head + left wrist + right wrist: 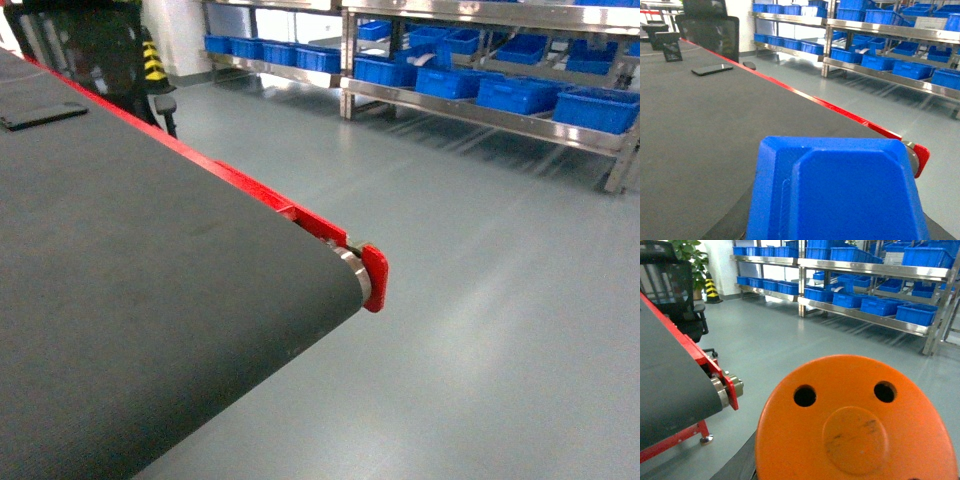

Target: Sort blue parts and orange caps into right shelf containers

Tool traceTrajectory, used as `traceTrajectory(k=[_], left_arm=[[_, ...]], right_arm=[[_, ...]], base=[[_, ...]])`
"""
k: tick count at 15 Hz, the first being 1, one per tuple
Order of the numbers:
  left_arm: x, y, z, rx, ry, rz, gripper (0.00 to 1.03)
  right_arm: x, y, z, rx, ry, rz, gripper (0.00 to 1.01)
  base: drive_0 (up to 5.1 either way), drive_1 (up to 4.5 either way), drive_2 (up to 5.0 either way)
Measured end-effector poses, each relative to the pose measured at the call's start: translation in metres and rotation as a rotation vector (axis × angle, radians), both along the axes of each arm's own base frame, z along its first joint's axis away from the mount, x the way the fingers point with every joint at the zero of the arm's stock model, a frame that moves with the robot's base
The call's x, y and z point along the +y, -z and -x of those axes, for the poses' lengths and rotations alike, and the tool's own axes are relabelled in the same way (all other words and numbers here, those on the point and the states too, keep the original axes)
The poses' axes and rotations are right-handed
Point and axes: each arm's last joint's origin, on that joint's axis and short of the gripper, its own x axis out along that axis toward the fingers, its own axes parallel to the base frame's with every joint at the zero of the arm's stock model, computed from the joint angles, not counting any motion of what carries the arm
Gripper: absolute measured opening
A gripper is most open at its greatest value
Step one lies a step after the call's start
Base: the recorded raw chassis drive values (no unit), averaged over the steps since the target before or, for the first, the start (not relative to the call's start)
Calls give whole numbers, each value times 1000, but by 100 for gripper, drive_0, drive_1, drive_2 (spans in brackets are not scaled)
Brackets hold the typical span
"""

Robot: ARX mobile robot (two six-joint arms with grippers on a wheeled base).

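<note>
**Op A:** Grey floor (480, 330), and steel shelving (480, 108) along the far wall. It carries rows of blue crates (515, 95) on its tiers, well away from where I sit. A dark conveyor belt (130, 330) fills the left of the head view. It has a red side rail (250, 190) and a red end cap (374, 278) at the roller.

**Op B:** Arms?

**Op A:** None in the head view. The left wrist camera is filled low down by a blue part (840, 192) (moulded, tray-like, rim raised), sitting over the belt near its end. The right wrist camera shows an orange cap (857, 422), round with two holes and a raised disc. It hangs over the floor, just off the belt's end.

**Op B:** Claws?

**Op A:** I can't see either claw; each item blocks its own lens. Each claw holds its item.

**Op B:** Anything else?

**Op A:** A black phone (712, 69) lies flat on the belt, further up. A black mesh chair (670, 290) stands beyond the rail.
</note>
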Motion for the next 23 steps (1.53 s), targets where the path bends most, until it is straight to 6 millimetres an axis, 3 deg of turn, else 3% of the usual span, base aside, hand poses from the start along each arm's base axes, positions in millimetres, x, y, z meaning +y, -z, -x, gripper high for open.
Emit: traceTrajectory(k=[23], left_arm=[[0,0,0,0,0,0,41]], right_arm=[[0,0,0,0,0,0,44]], base=[[-162,-162,-162]])
